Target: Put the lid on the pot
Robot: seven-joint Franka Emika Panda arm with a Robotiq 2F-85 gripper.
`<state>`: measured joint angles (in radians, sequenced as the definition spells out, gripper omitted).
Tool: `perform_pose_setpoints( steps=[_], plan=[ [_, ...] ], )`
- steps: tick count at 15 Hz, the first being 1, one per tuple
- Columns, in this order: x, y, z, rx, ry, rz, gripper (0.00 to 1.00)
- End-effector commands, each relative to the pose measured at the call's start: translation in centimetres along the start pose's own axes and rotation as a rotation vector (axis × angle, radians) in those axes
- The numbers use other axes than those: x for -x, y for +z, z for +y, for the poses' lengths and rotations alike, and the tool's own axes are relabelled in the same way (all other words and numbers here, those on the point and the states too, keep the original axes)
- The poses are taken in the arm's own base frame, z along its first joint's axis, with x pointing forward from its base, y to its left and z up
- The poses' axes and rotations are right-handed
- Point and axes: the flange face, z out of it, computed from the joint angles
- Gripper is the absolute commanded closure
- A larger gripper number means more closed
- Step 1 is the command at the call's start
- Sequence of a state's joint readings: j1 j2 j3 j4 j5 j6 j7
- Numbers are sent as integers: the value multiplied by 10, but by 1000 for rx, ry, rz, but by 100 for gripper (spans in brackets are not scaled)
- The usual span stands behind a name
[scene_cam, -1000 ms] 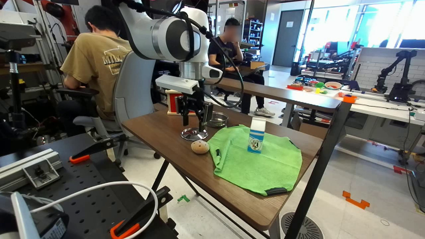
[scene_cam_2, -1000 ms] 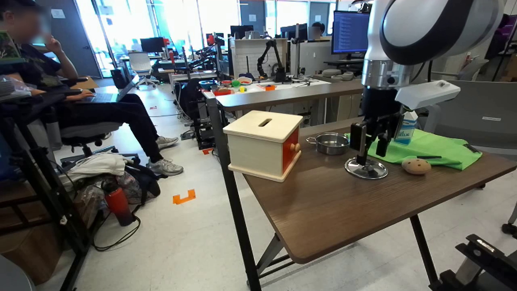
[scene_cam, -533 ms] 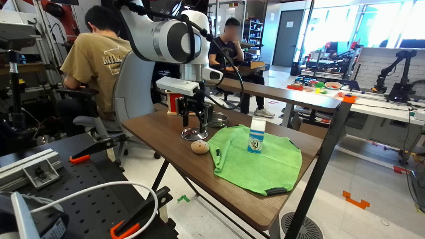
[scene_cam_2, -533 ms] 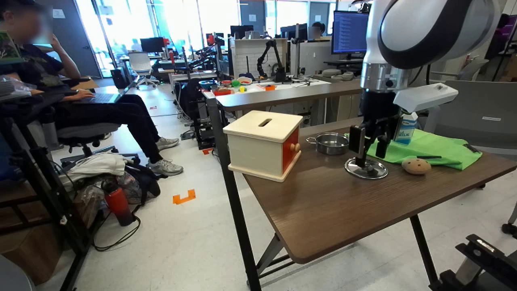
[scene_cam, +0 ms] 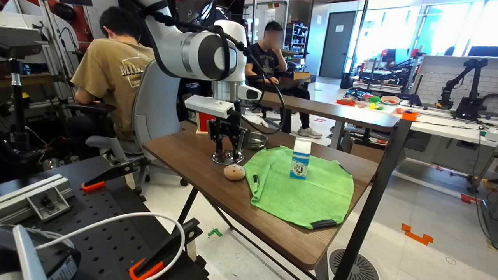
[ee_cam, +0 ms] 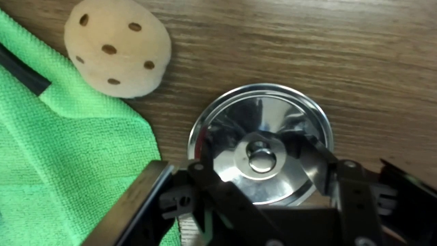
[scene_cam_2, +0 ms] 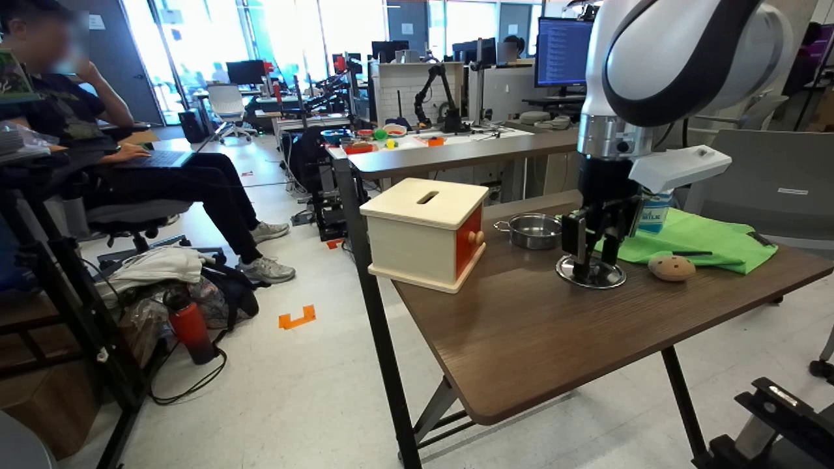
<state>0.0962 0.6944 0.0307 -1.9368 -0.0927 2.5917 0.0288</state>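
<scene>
The lid, a round silvery disc with a knob, lies flat on the table in both exterior views [scene_cam: 225, 161] [scene_cam_2: 596, 281] and the wrist view [ee_cam: 262, 161]. My gripper [scene_cam: 227, 151] points straight down over it. Its fingers are apart, one on each side of the knob, as the wrist view [ee_cam: 257, 152] shows. The fingertips are at or just above the lid's surface; I cannot tell if they touch it. The pot, low, round and silvery, stands uncovered beyond the lid in both exterior views [scene_cam: 256, 140] [scene_cam_2: 533, 232]. The gripper partly hides it. It is out of the wrist view.
A tan spotted lump [ee_cam: 117, 48] lies close to the lid. A green cloth [scene_cam: 307, 202] with a milk carton [scene_cam: 300, 159] on it covers one side of the table. A wooden box [scene_cam_2: 423, 228] with a red front stands near the pot.
My gripper has moved down, from above the lid to around its knob. The fingers stay apart. The lid and the pot have not moved.
</scene>
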Motion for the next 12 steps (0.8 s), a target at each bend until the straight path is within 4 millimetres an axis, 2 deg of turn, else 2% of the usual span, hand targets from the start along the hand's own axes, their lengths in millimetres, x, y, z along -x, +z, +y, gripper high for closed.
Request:
perform_pose_setpoints(
  steps=[1,2,3,4,5,6,9,11,12],
  plan=[
    [-12,-5,0,-4,-4,17,35],
    [-13,-7,0,-5,-5,22,52],
    [-14,-9,-1,-5,-5,25,59],
    [-15,-9,-1,-6,-5,26,62],
    [-15,-8,-1,-6,-2,24,71],
    [-14,-6,-1,-3,-2,19,75],
    [-11,-2,0,-2,-2,9,75],
    [-11,-1,0,-3,-1,6,63],
    [-11,-1,0,-3,-1,5,64]
  ],
)
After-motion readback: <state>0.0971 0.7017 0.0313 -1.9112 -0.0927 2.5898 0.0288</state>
